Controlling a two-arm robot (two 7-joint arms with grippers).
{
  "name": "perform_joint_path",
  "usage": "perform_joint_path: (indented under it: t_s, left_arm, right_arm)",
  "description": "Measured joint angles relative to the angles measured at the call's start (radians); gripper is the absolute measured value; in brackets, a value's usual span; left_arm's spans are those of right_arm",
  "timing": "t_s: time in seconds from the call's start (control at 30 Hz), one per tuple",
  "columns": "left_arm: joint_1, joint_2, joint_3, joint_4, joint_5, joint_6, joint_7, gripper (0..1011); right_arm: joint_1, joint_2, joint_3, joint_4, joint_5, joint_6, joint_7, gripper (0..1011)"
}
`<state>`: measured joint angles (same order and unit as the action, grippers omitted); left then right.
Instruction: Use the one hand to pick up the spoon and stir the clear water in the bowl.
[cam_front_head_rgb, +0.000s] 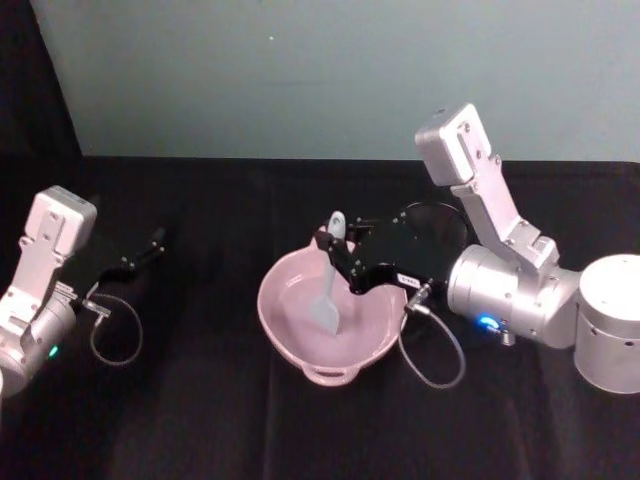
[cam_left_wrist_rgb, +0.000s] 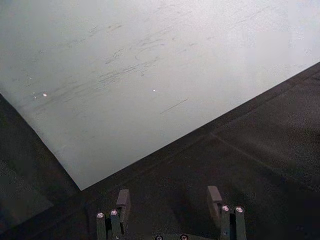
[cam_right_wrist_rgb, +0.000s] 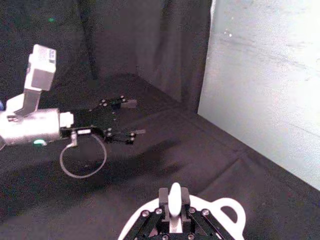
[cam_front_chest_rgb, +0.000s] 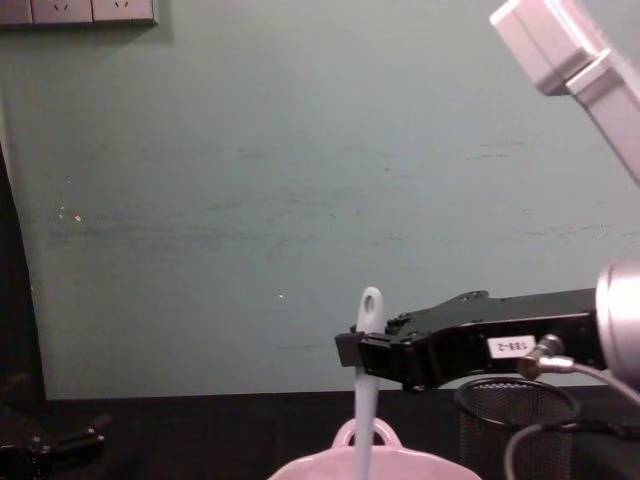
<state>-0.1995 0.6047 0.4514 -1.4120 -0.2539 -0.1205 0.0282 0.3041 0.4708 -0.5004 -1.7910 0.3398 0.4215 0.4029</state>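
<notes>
The pale pink bowl (cam_front_head_rgb: 272, 300) sits mid-table with its loop handle toward me. My right gripper (cam_front_head_rgb: 336, 256) reaches over its far rim from the right, shut on the handle of the white spoon (cam_front_head_rgb: 329, 305). The spoon stands nearly upright, its flat head down inside the bowl and its holed end sticking up above the fingers. From the chest the spoon (cam_front_chest_rgb: 366, 400) hangs from the right gripper (cam_front_chest_rgb: 352, 352) into the bowl (cam_front_chest_rgb: 420, 465). In the right wrist view the spoon (cam_right_wrist_rgb: 175, 196) is clamped between the fingers above the bowl's rim (cam_right_wrist_rgb: 231, 211). My left gripper (cam_front_head_rgb: 150, 246) rests open at the far left.
A black wire-mesh cup (cam_front_chest_rgb: 512, 425) stands just behind and to the right of the bowl, under my right arm. Grey cable loops lie on the black cloth by each wrist (cam_front_head_rgb: 116, 340) (cam_front_head_rgb: 436, 362). A pale wall backs the table.
</notes>
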Motion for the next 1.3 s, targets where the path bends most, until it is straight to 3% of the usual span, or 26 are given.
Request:
perform_joint_path:
  t_s: [0.8, 1.17, 1.3]
  left_arm:
    - [0.0, 0.0, 0.0, 0.0, 0.0, 0.0, 0.0, 1011]
    - [0.0, 0.0, 0.0, 0.0, 0.0, 0.0, 0.0, 1011]
    - [0.0, 0.0, 0.0, 0.0, 0.0, 0.0, 0.0, 1011]
  right_arm:
    - [0.025, -0.142, -0.028, 0.128, -0.073, -0.1, -0.058, 120]
    - [0.026, -0.189, -0.008, 0.168, -0.091, -0.132, -0.072, 120]
    - [0.009, -0.187, 0.022, 0.143, -0.085, -0.144, -0.08, 120]
